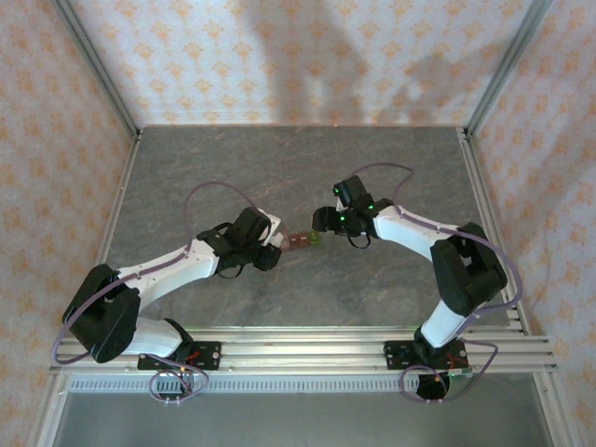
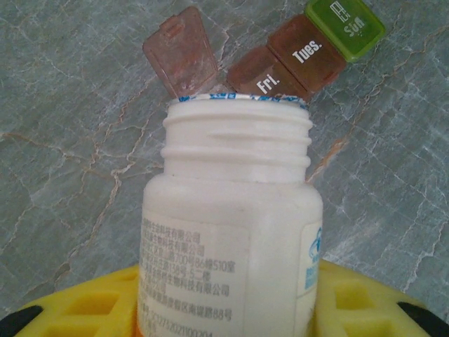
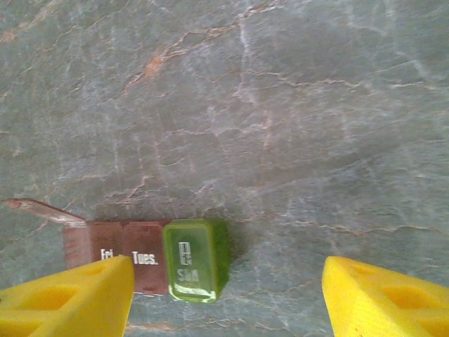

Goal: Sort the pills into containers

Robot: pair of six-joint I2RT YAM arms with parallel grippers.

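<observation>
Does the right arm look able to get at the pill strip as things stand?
Probably yes: the right gripper stands open right by the pill strip, its green end showing between the fingers, with bare table around and nothing blocking it.

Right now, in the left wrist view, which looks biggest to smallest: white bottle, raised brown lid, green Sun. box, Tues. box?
1. white bottle, by far; it is nearest the camera.
2. raised brown lid.
3. green Sun. box and Tues. box look alike; not ranked.

free: far table open | obstacle: bottle near containers (one lid raised)
</observation>
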